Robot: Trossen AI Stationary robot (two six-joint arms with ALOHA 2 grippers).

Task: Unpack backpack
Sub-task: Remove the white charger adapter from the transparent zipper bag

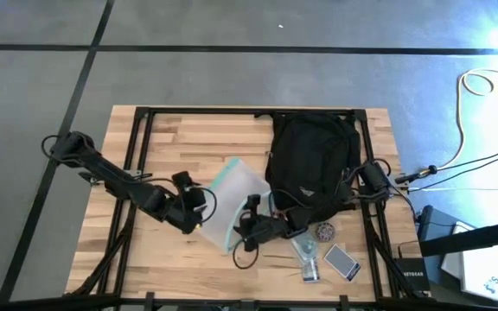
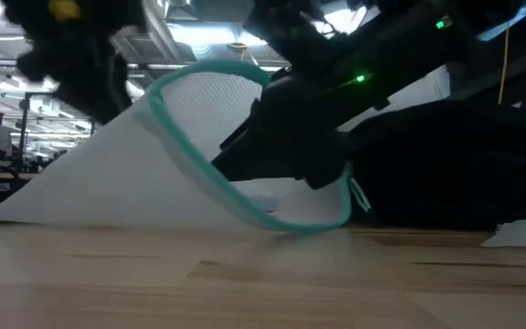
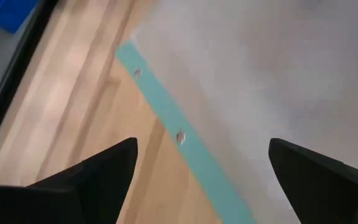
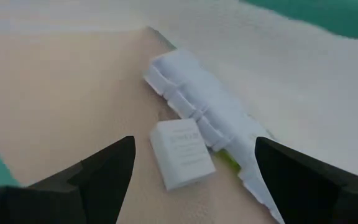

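Black backpack (image 1: 314,160), clear pouch (image 1: 232,203) with teal edging, pale striped wooden table (image 1: 188,138)

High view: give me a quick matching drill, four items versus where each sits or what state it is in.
Items:
1. large black fabric backpack
2. clear teal-edged mesh pouch
3. left gripper
4. small grey-and-white card box

Places or states:
A. open, at the pouch's left edge
B. near table edge, right of centre
C. far right part of the table
D. table centre, between both arms

Pairs: 1-C, 2-D, 3-A, 4-B
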